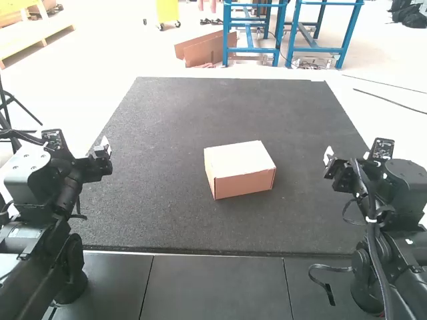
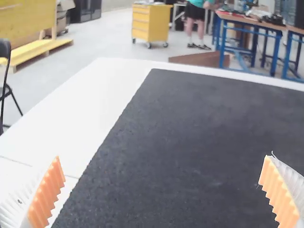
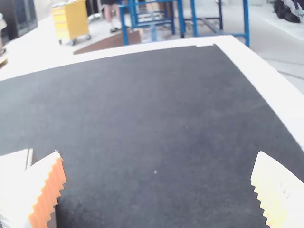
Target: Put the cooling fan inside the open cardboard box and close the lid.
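- Both end effectors, left (image 1: 101,152) and right (image 1: 331,163), hang empty with fingers apart, near the worktop's (image 1: 167,127) left and right edges.
- Box (image 1: 239,168) sits mid-worktop, lid flat shut.
- Likely light, stiff but crushable cardboard; grip opposite side walls.

A workshop: a yellow wheeled cabinet (image 2: 151,21), blue steel frames (image 2: 222,42) and a wooden platform (image 2: 35,47) stand on bare floor (image 2: 104,35) beyond the left gripper (image 2: 160,171)

Single obstacle on the counter (image 1: 213,280): a closed cardboard box (image 1: 239,169), sitting mid-way on the black mat (image 1: 167,120). Bare mat all round it, giving open passage from the left tool (image 1: 103,150) and right tool (image 1: 329,161), both well apart from it at the mat's side edges.
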